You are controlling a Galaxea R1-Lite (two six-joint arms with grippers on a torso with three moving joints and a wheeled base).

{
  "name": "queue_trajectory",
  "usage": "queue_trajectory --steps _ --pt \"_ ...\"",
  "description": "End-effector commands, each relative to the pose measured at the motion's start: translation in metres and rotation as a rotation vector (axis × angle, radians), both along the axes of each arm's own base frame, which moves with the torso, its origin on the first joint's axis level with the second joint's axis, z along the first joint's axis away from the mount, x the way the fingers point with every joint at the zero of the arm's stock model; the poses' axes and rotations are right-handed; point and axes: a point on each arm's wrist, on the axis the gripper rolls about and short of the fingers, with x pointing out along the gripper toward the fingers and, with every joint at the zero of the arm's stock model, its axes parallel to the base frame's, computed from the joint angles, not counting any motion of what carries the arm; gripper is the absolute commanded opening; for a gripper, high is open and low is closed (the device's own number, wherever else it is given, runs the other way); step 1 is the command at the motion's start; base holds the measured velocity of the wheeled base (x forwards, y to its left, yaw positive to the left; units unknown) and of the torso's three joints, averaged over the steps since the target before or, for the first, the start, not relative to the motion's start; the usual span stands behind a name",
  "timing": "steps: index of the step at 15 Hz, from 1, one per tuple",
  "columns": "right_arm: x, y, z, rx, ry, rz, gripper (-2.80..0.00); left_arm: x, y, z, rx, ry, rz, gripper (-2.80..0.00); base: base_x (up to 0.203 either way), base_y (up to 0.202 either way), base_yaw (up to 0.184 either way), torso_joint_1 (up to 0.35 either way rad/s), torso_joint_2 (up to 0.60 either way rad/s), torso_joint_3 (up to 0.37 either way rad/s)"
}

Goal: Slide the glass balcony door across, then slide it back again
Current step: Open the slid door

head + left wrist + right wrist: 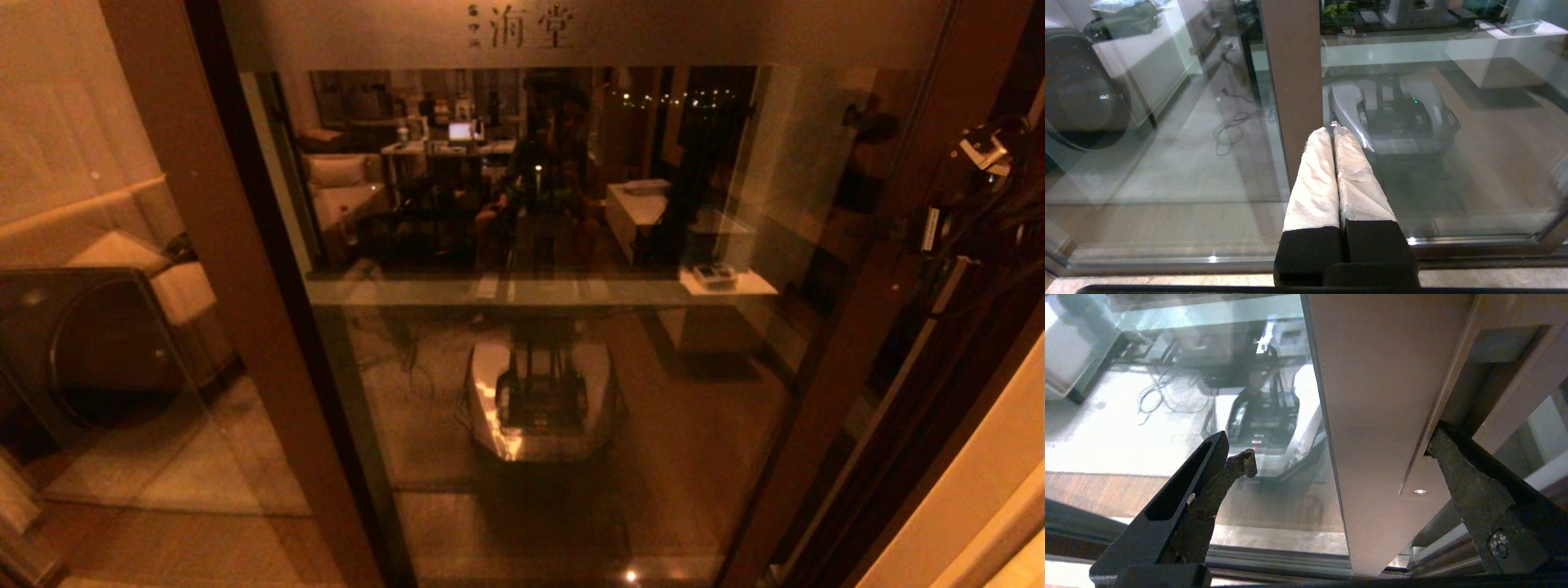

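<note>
**Ben:** What do you see from the head view?

**Me:** The tall glass balcony door in its brown wooden frame [563, 245] fills the middle of my view. It has a frosted band with characters [531, 28] along the top. The glass is smooth and shiny, so I mostly see the room mirrored in it. My right gripper [984, 155] is up at the far right, close to the door's right edge. It is dark there, so I can't tell from here if it touches the wood.

**Ben:** And the left wrist view?

**Me:** My left gripper [1333, 130] is parked, pointing at the door's other brown post [1294, 81]. Its fingers [1314, 179] are pressed together, wrapped in white crinkly cloth. It holds nothing.

**Ben:** And the right wrist view?

**Me:** Here my right gripper [1339, 457] has its dark, rough fingers [1457, 473] wide apart. The flat brown post of the door sits between them. One finger is out over the glass. The other is at the far edge of the post, by the gap next to the side frame [1527, 392].

**Ben:** What could go wrong?

**Me:** I think the wood is flat and slick, so the fingers could slip off when I push sideways. That outer finger might get stuck in the narrow gap. And if the other finger leans hard on the glass, it could scratch it.
</note>
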Motion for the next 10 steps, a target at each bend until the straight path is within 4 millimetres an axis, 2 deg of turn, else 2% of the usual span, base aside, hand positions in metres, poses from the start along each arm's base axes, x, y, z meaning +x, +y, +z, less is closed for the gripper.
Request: queue_trajectory --steps 1,4,7,10 --pt "-0.003 0.002 0.002 -0.004 -0.007 0.001 0.0 0.0 0.0 0.0 0.001 0.0 0.0 -2.8 0.0 0.0 0.0 0.0 0.0 0.0" --pt "-0.009 0.004 0.005 -0.004 -0.012 0.001 0.0 0.0 0.0 0.0 0.001 0.0 0.0 -2.8 0.0 0.0 0.0 0.0 0.0 0.0" --pt "-0.026 0.003 0.009 -0.007 -0.024 -0.012 0.0 0.0 0.0 0.0 0.001 0.001 0.0 -2.8 0.0 0.0 0.0 0.0 0.0 0.0" --pt "-0.044 -0.003 0.024 -0.022 -0.092 -0.053 0.0 0.0 0.0 0.0 0.001 0.0 0.0 -2.8 0.0 0.0 0.0 0.0 0.0 0.0"
